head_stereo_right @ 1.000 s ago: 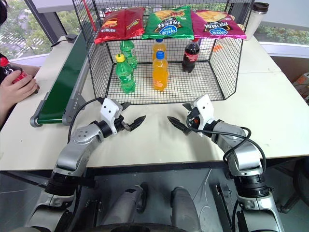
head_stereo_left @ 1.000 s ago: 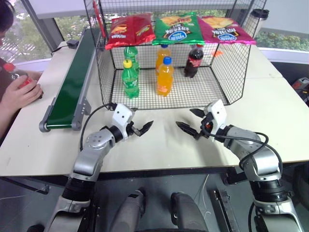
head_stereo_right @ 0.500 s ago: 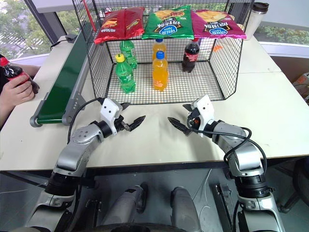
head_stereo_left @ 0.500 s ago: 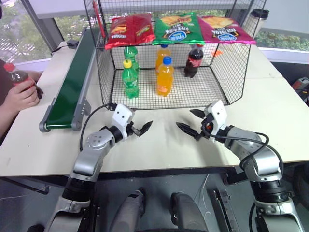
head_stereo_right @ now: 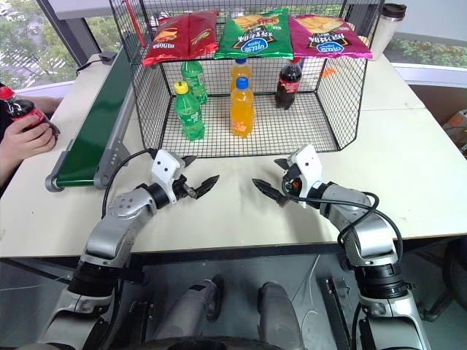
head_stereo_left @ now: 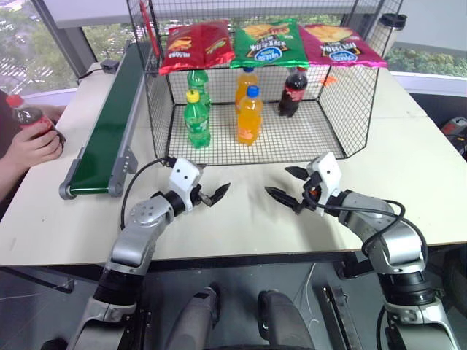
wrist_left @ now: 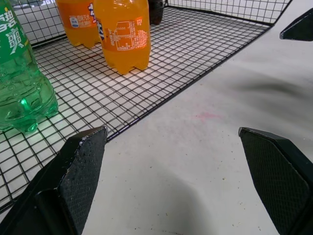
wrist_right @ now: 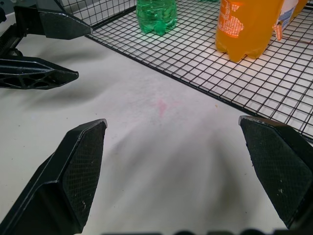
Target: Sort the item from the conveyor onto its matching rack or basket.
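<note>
A person's hand (head_stereo_left: 33, 146) at the far left holds a cola bottle (head_stereo_left: 29, 117) with a red cap, off the table beside the dark green conveyor (head_stereo_left: 109, 124), whose belt is bare. The black wire basket (head_stereo_left: 349, 102) stands at the table's back; a second cola bottle (head_stereo_left: 293, 91) stands on its floor at the right. My left gripper (head_stereo_left: 214, 181) and right gripper (head_stereo_left: 277, 180) hover just above the table in front of the basket, facing each other, both open and holding nothing. In the left wrist view the basket's front edge (wrist_left: 161, 100) lies just ahead of my left gripper (wrist_left: 171, 132).
Two green soda bottles (head_stereo_left: 196, 117) and two orange soda bottles (head_stereo_left: 249, 113) stand inside the basket. Three chip bags (head_stereo_left: 268, 42) lie on its top shelf. A white tumbler (head_stereo_left: 392, 25) stands at the back right. Bare white table (wrist_right: 161, 147) lies between my grippers.
The person's hand still holds the cola bottle at the far left. Both of my grippers have stayed where they were, still open.
</note>
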`<control>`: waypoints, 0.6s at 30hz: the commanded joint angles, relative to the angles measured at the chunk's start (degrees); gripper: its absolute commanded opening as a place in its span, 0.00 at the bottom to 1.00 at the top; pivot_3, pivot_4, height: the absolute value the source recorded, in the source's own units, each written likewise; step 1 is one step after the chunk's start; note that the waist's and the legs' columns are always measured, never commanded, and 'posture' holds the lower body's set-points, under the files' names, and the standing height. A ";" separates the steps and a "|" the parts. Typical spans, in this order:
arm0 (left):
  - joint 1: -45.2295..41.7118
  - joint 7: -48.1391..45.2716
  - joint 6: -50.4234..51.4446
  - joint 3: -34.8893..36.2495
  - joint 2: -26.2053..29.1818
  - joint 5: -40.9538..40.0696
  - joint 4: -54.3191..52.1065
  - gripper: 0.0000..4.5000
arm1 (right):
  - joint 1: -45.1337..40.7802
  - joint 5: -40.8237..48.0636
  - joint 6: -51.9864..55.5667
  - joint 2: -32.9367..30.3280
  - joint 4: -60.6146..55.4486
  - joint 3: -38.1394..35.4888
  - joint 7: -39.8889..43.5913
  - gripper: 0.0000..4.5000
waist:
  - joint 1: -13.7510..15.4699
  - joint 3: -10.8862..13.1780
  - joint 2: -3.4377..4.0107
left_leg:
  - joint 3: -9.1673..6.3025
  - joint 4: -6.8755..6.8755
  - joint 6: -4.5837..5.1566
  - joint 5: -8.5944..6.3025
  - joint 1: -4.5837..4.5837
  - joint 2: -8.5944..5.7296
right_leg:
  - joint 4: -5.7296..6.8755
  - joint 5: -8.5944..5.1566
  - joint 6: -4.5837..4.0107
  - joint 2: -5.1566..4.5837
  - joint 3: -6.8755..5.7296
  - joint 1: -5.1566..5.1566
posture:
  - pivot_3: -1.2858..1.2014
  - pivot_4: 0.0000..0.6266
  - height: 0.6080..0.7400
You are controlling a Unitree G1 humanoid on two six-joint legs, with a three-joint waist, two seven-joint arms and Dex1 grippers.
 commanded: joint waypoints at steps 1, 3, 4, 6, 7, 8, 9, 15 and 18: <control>-0.26 0.25 -0.41 0.16 0.05 0.29 -1.64 1.00 | -1.38 0.75 -0.47 -0.29 -2.44 -0.27 0.31 1.00 | 0.00 0.00 0.00 | 0.00 0.00 0.00 0.00 0.00 0.00 | 0.00 0.00 0.00 0.00 0.00 0.00 | 0.52 0.24 0.98; -0.07 0.27 -0.27 0.18 0.18 0.31 -1.90 1.00 | -1.52 0.77 -0.53 -0.14 -2.26 -0.12 0.44 1.00 | 0.00 0.00 0.00 | 0.00 0.00 0.00 0.00 0.00 0.00 | 0.00 0.00 0.00 0.00 0.00 0.00 | 0.52 0.24 0.98; 0.05 0.25 0.14 0.14 0.36 0.34 -2.07 1.00 | -1.58 0.84 -0.50 -0.10 -2.24 0.02 0.61 1.00 | 0.00 0.00 0.00 | 0.00 0.00 0.00 0.00 0.00 0.00 | 0.00 0.00 0.00 0.00 0.00 0.00 | 0.52 0.24 0.98; 0.45 0.10 0.04 -0.15 0.65 0.62 -2.43 1.00 | -1.71 1.05 -0.39 -0.21 -2.22 0.33 1.25 1.00 | -0.01 0.00 0.00 | 0.00 0.00 0.00 0.00 0.00 0.00 | 0.00 0.00 0.00 0.00 0.00 0.00 | 0.52 0.24 0.98; 0.62 0.09 0.00 -0.18 0.70 0.64 -2.59 1.00 | -1.76 1.13 -0.30 -0.26 -2.29 0.41 1.45 1.00 | -0.01 0.00 0.00 | 0.00 0.00 0.00 0.00 0.00 0.00 | 0.00 0.00 0.00 0.00 0.00 0.00 | 0.52 0.24 0.98; 0.77 0.17 -0.09 -0.12 0.76 0.67 -2.79 1.00 | -1.83 1.17 -0.31 -0.45 -2.37 0.62 1.89 1.00 | -0.01 0.00 0.00 | 0.00 0.00 0.00 0.00 0.00 0.00 | 0.00 0.00 0.00 0.00 0.00 0.00 | 0.52 0.24 0.98; 0.93 0.19 -0.45 0.08 0.78 0.58 -3.04 1.00 | -1.89 1.34 -0.25 -0.59 -2.50 0.75 2.33 1.00 | -0.02 0.00 0.00 | 0.00 0.00 0.00 0.00 0.00 0.00 | 0.00 0.00 0.00 0.00 0.00 0.00 | 0.52 0.24 0.98; 0.68 1.10 1.26 2.61 1.44 -1.08 -6.21 1.00 | -2.87 2.65 0.38 -1.56 -4.10 1.32 4.96 1.00 | 0.00 0.00 0.00 | -0.01 0.00 0.00 0.00 0.00 0.00 | 0.00 0.00 0.00 0.00 0.00 0.00 | 0.52 0.24 0.98; -0.73 2.42 3.94 6.94 1.85 -4.14 -8.19 1.00 | -4.75 4.15 1.78 -1.71 -5.54 1.57 5.87 1.00 | -0.05 0.00 0.00 | -0.02 0.00 0.00 0.00 0.00 0.00 | 0.00 0.00 0.01 -0.01 0.00 0.00 | 0.52 0.24 0.98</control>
